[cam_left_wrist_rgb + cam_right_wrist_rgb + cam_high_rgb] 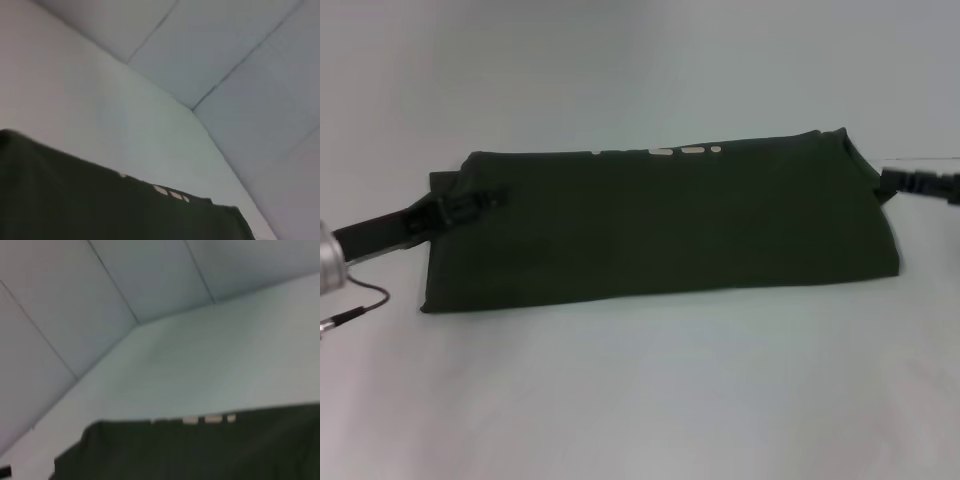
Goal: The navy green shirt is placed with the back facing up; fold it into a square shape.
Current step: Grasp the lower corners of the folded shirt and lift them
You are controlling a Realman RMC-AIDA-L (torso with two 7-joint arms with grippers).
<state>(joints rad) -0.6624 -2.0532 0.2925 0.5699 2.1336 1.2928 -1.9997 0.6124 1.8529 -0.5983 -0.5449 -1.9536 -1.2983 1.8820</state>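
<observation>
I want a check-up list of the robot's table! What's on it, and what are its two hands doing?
Surface: plain white table, bare around the shirt.
Job's things: navy green shirt lies as a long folded band, not yet square; cream lettering peeks out along its far edge.
Clutter: nothing seen.
Hands: left hand is at the shirt's left end; right hand is at the shirt's right end. Whether either grips the cloth cannot be told.
Cables: a thin dark wire loops by the left arm.
Surroundings: pale panelled walls behind the table.
</observation>
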